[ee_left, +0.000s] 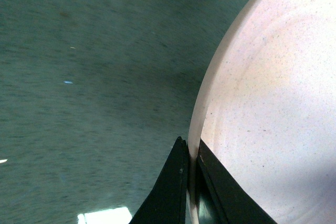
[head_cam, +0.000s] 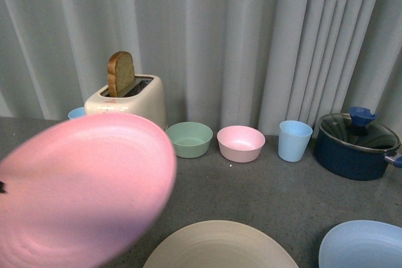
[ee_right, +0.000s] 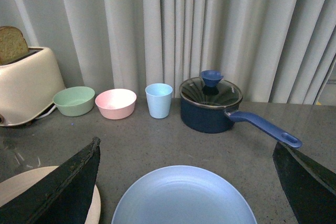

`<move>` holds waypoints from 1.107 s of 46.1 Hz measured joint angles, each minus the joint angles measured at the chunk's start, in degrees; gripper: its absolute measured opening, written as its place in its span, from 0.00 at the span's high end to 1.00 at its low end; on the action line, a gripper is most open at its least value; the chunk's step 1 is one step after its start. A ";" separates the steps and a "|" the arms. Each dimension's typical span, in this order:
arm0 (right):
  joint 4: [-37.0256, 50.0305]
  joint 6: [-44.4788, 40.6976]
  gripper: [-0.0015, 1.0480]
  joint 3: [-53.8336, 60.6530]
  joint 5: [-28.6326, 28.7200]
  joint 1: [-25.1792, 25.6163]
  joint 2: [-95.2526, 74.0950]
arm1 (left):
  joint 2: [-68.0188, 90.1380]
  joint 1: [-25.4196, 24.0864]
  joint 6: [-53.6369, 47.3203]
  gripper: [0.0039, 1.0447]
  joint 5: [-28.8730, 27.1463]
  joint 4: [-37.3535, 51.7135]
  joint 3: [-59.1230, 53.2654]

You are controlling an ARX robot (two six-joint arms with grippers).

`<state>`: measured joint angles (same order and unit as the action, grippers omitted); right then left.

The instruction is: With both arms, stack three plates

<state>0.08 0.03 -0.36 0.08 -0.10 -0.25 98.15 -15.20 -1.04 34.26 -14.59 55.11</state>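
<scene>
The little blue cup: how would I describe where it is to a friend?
Look along the foot of the grey curtain at the back of the counter. The light blue cup sits between the pink bowl and the dark blue lidded pot. Unlike its low, wide neighbours, it is tall and narrow.

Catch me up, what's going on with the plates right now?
The left hand is shut on the rim of the pink plate and holds it up off the table, tilted and blurred in the front view. The beige plate and the blue plate lie flat on the table, unstacked. The right hand is open and empty, facing the blue plate.
</scene>
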 joint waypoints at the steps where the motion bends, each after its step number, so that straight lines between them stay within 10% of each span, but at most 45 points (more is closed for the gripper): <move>1: 0.00 0.00 0.07 0.00 0.00 0.00 0.00 | -0.42 2.56 1.03 0.97 -0.48 1.09 -1.31; 22: 0.00 0.00 0.07 0.00 0.00 0.00 0.00 | 3.02 29.81 12.11 0.97 -10.91 10.97 -6.95; 44: 0.00 0.00 0.07 0.00 0.00 0.00 0.00 | 8.79 32.61 14.38 0.97 -15.28 11.54 -2.67; 51: 0.00 0.00 0.07 0.00 0.02 0.00 0.00 | 8.79 32.68 14.67 0.78 -15.85 11.74 -2.71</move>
<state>0.08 0.03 -0.36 0.10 -0.10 -0.25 106.94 17.47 13.63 18.41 -2.85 52.40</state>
